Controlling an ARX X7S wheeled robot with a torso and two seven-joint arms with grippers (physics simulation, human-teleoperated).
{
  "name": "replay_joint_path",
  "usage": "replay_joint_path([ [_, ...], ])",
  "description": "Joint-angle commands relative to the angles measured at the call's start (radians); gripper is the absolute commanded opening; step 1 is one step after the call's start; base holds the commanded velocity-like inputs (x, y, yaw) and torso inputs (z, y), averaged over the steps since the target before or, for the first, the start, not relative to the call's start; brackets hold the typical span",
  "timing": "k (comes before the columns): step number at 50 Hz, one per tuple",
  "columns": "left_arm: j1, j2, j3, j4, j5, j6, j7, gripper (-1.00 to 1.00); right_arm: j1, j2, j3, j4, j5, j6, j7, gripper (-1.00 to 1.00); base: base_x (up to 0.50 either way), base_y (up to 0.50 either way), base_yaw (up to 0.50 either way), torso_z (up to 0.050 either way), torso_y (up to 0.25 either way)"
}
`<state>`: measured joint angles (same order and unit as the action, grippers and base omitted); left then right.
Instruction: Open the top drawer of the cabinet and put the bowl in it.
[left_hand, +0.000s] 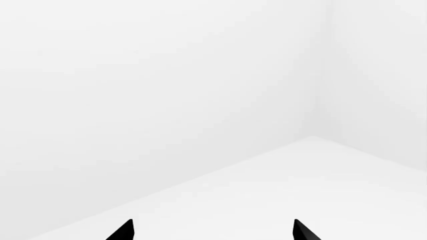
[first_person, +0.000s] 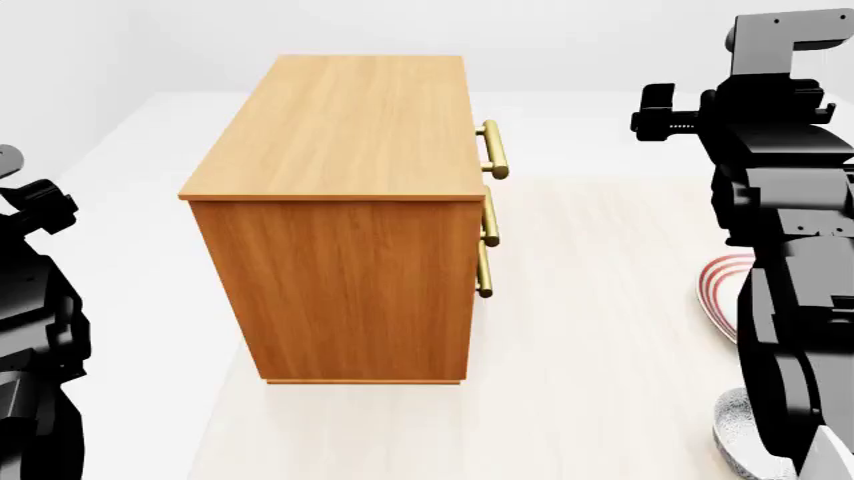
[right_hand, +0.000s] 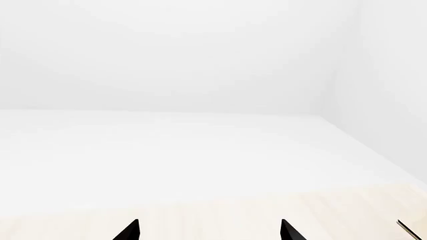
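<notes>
Nothing of the task is done yet, as I judge it. The cabinet (first_person: 354, 200) stands between my two arms, its top drawer (first_person: 481, 150) closed, brass handle (first_person: 494, 150) facing toward the right arm's side. The bowl (first_person: 747, 440) sits low beside my right arm, untouched. The left gripper (left_hand: 212, 232) and the right gripper (right_hand: 208, 232) are both spread wide and empty — all the work remains.

Head view looks steeply down, close over the cabinet (first_person: 340, 215) from its side, arms at both frame edges. Both wrist views face the bare white floor and walls; the right one shares the pale surface (right_hand: 220, 215).
</notes>
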<state>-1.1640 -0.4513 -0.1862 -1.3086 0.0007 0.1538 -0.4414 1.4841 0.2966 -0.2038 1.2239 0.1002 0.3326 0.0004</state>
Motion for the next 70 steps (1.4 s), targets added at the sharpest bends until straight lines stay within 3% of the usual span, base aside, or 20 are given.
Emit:
replay_joint_path([
  [1,-0.002,-0.001,0.0,0.0,-0.001,0.002,-0.001,1.0,-0.009,0.002,0.001,-0.022,0.004,0.014,0.0,1.0,0.5,0.0,0.0,0.0,0.0],
  [24,-0.004,-0.004,-0.002,0.0,0.0,0.006,-0.004,1.0,-0.014,0.007,0.015,-0.007,0.018,-0.009,0.015,1.0,0.49,0.0,0.0,0.0,0.0],
  [34,-0.004,-0.001,0.002,0.0,0.001,0.01,-0.002,1.0,-0.192,-0.046,0.257,-0.336,0.324,0.256,-0.081,1.0,0.0,0.0,0.0,0.0,0.0],
  [42,0.0,-0.004,0.004,0.0,0.0,0.01,-0.004,1.0,-0.254,-0.079,0.528,-0.38,0.594,0.365,-0.077,1.0,0.0,0.0,0.0,0.0,0.0],
  [70,0.01,-0.015,0.007,0.0,0.0,0.017,-0.008,1.0,-0.362,-0.141,0.645,-0.435,0.734,0.401,-0.074,1.0,0.0,0.0,0.0,0.0,0.0],
])
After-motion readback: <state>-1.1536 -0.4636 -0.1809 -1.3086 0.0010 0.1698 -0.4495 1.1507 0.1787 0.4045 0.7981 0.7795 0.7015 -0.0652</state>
